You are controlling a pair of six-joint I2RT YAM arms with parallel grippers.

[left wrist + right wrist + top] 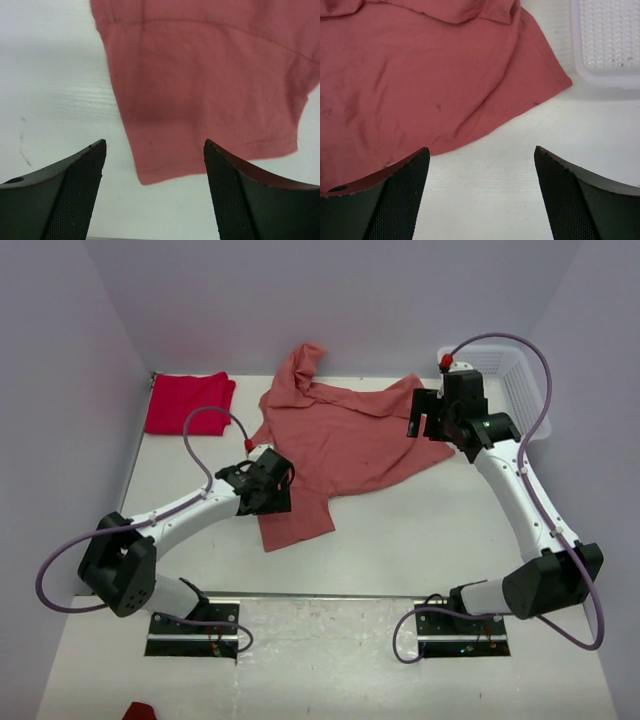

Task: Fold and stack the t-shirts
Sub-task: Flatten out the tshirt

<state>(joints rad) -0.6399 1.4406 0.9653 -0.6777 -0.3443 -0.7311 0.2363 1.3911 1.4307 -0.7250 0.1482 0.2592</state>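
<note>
above the salmon-pink t-shirt (340, 445), left gripper (154, 147) and right gripper (481, 150) wide open, empty

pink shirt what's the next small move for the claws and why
Probably lower the left claw and pinch the salmon-pink t-shirt corner beneath it. Both claws are open and empty, the shirt lies rumpled and unfolded, and that corner sits right under the left claw; the right claw hangs over bare table beside the shirt's edge.

Bright, even light, faint shadows. In the left wrist view, the pink t-shirt (210, 75) looks soft and the table (50, 75) washes pale at upper left.
</note>
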